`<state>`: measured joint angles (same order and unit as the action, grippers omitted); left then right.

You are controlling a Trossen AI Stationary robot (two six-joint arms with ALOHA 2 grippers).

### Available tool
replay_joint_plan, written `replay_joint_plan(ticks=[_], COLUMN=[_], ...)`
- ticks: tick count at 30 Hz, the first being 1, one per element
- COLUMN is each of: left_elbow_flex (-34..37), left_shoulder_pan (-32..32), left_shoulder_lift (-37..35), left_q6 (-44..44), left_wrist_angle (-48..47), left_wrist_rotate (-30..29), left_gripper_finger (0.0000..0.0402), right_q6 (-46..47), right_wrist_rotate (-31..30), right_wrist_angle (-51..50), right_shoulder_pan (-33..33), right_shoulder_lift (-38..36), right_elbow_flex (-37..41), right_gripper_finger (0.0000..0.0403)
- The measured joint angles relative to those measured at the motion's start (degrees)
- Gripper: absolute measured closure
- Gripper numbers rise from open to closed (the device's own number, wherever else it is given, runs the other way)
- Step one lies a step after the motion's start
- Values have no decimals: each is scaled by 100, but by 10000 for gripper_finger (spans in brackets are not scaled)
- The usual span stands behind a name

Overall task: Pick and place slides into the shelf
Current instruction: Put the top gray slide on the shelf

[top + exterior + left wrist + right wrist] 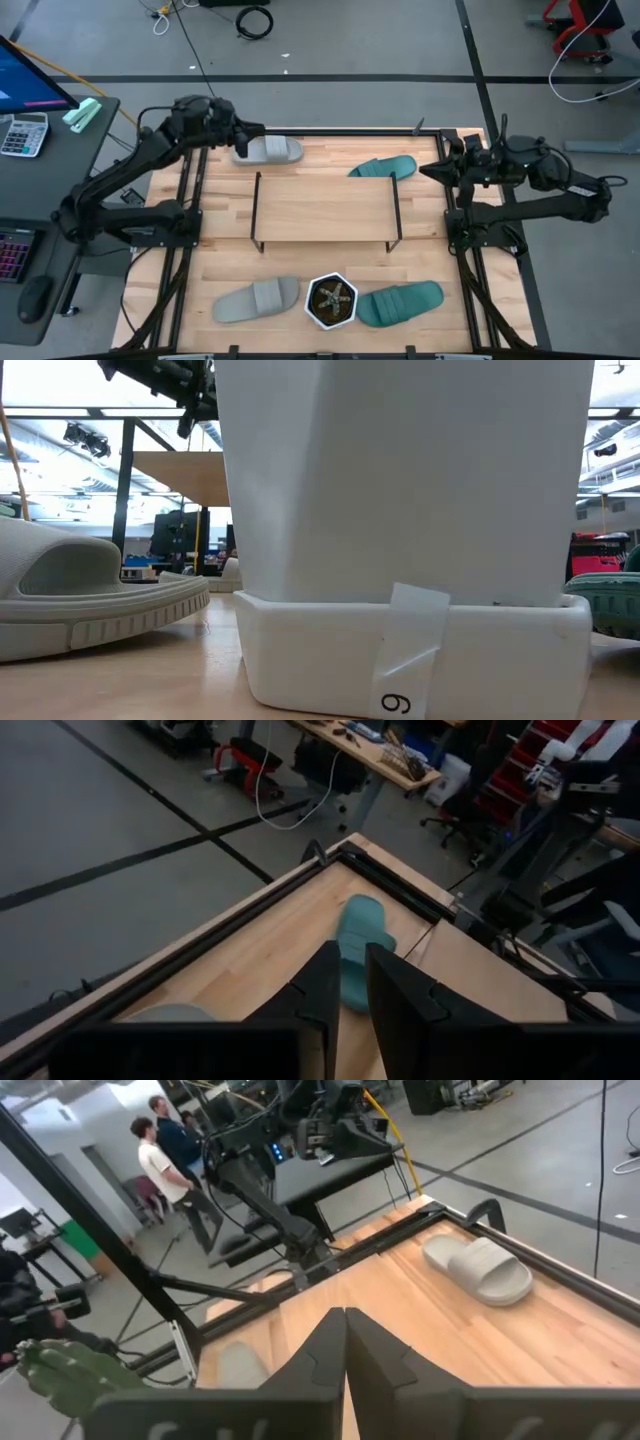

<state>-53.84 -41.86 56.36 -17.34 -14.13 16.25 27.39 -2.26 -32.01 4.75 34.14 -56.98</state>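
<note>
Shelf [325,207] stands mid-table with nothing on it, four slides lying around it on the table, two at the far edge, two near, while the left gripper [252,132], slightly parted, hovers empty over the far grey slide [268,151] and the right gripper [447,170] waits closed at the right edge.

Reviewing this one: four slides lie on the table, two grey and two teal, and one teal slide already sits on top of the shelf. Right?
Not quite. The shelf top is bare in the high view; the far teal slide lies on the table beside its far edge. Four slides, two grey and two teal, is right.
</note>
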Motion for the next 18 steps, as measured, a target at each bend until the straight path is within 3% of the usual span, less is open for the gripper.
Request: replay_joint_plan(ticks=[11, 14, 18], left_elbow_flex=[-70, -318, -885], left_shoulder_pan=[-762, -815, -813], left_shoulder_lift=[682, 946, 1365], left_q6=[-499, -693, -263], left_wrist_angle=[-91, -93, -334], left_wrist_rotate=[503, 524, 695], left_gripper_finger=[349, 352, 356], right_q6=[1, 3, 4], right_wrist_rotate=[21, 21, 22], right_wrist_angle=[-68, -64, -58], right_shoulder_pan=[0, 0, 0], right_shoulder_lift=[112, 140, 209], right_elbow_flex=[14, 14, 14], right_gripper_finger=[386, 386, 386])
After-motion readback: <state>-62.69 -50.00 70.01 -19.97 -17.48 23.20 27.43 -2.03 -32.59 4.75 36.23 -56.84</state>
